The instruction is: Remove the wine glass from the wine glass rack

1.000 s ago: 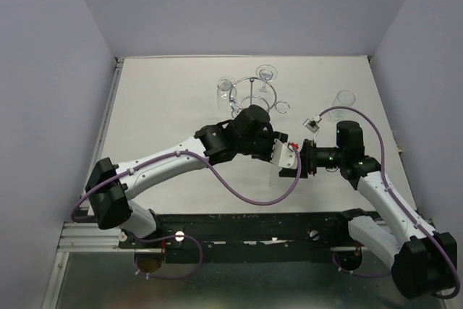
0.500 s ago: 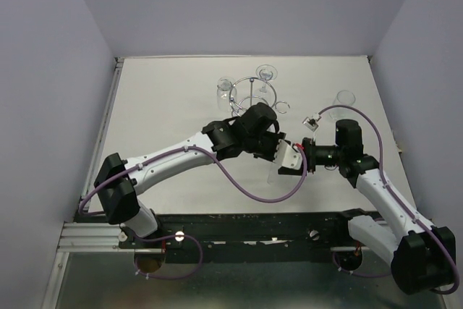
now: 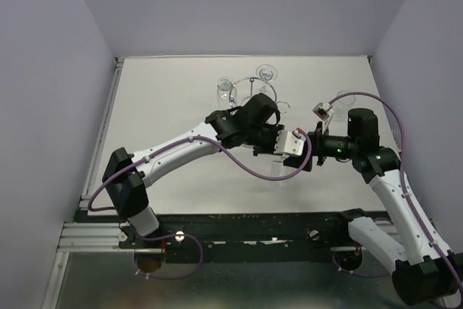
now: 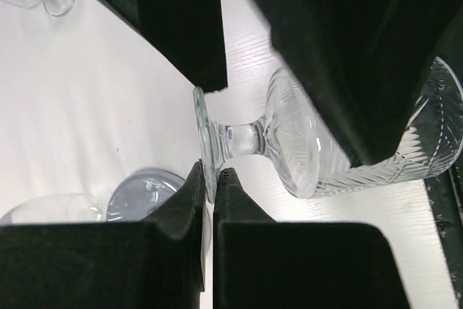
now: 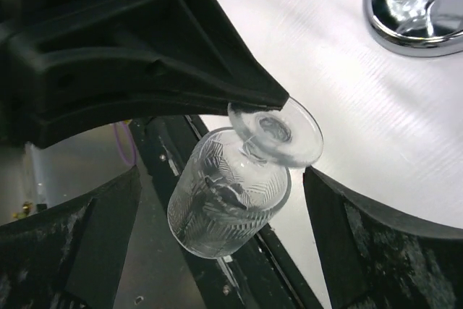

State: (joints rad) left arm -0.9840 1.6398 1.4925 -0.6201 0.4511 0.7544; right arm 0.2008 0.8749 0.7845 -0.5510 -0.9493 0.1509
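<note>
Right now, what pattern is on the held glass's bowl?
Clear wine glass, cut feathery ribs; right wrist view.

White counter [image 3: 166, 106] boxed in by pale lilac walls [image 3: 43, 70]; a metal rail [image 3: 87, 236] runs along its near edge, and a clear glass [image 3: 343, 99] sits off right.

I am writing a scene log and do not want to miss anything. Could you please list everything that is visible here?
wine glass rack: one, chrome, far middle of the table.
hanging wine glasses: two show, clear, around the rack's top.
patterned wine glass: one, clear, held tilted in the air between the two grippers.
other glass: one, clear, on the table right of the rack, partly behind a cable.
table: one, white.
left gripper: black, shut on the patterned wine glass's foot.
right gripper: black, open, one finger on each side of the bowl.
</note>
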